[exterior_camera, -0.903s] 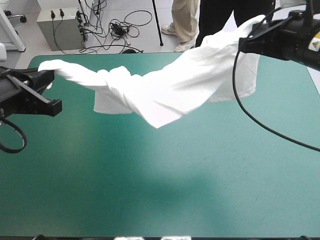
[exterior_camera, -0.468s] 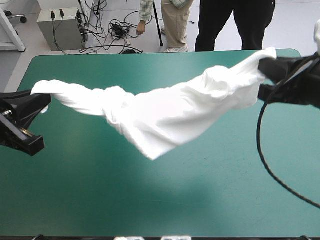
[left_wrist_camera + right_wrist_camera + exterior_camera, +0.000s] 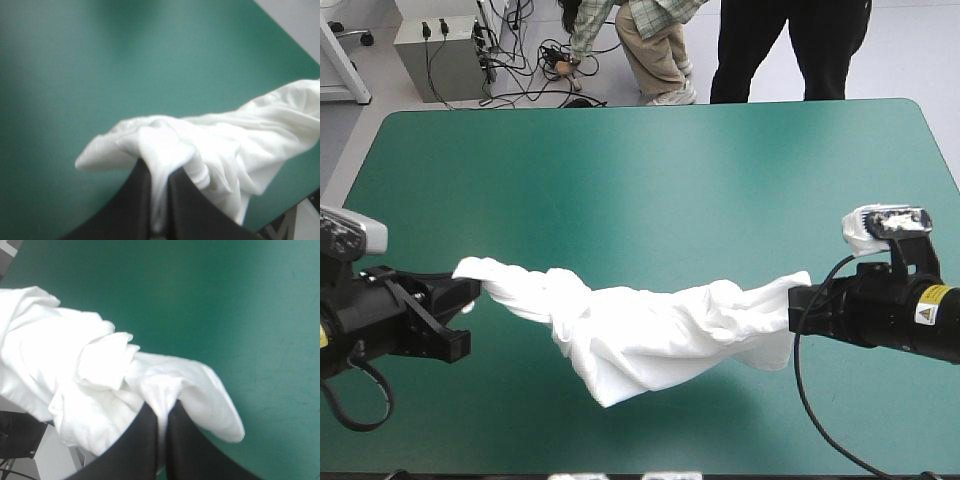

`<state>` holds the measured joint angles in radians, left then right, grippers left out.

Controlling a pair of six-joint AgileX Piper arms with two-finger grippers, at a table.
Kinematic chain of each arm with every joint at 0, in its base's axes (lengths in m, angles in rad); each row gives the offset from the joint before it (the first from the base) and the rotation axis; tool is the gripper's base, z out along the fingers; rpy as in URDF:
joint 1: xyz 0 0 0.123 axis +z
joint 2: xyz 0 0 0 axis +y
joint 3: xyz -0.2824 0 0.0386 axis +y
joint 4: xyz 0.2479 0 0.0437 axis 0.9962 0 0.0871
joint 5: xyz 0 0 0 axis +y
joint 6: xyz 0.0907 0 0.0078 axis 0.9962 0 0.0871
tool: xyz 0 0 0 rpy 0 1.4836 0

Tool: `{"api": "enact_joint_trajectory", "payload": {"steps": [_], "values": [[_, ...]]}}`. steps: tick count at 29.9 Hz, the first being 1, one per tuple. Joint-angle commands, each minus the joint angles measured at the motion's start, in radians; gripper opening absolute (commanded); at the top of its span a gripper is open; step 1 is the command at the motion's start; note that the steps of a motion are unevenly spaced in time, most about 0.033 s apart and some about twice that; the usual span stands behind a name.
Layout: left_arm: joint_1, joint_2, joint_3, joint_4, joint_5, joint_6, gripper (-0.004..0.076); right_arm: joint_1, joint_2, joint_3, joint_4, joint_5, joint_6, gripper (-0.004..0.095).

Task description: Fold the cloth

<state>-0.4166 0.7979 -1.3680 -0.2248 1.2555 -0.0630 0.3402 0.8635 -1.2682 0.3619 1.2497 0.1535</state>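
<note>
The white T-shirt (image 3: 640,335) hangs as a twisted band between my two grippers over the near half of the teal-green table (image 3: 650,180), its middle sagging toward the front edge. My left gripper (image 3: 468,292) is shut on one end at the near left. My right gripper (image 3: 798,300) is shut on the other end at the near right. In the left wrist view the black fingers (image 3: 137,192) pinch a bunched fold of T-shirt (image 3: 225,135) that trails away ahead. The right wrist view shows the same: fingers (image 3: 147,432) all but closed on crumpled T-shirt (image 3: 75,365).
The far half of the table is bare teal-green cover. A black cable (image 3: 810,420) loops from the right wrist over the near right corner. A person (image 3: 640,30) bends down on the floor beyond the far edge, not over the table.
Both grippers have come down and toward the near edge with the T-shirt stretched between them. The T-shirt has dropped from high over the far half to lower over the near half.
</note>
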Motion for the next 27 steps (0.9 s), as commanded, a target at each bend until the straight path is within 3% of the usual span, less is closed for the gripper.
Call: {"api": "enact_joint_trajectory", "payload": {"steps": [1,8,16,27], "values": [[0.000,-0.011,0.100,-0.027,0.034,-0.039,-0.0009,-0.001,-0.005,0.057,0.023,-0.010,0.008,-0.0017],[0.000,0.078,0.214,0.048,-0.002,-0.038,-0.0009,-0.001,0.080,0.108,-0.107,-0.110,0.005,-0.0017],[0.000,0.333,0.214,0.133,-0.183,0.005,-0.0009,-0.001,0.332,0.108,-0.248,-0.282,-0.031,-0.0017],[0.000,0.674,0.214,0.322,-0.508,0.001,-0.0009,-0.003,0.656,0.057,-0.285,-0.446,-0.069,-0.0017]]}}
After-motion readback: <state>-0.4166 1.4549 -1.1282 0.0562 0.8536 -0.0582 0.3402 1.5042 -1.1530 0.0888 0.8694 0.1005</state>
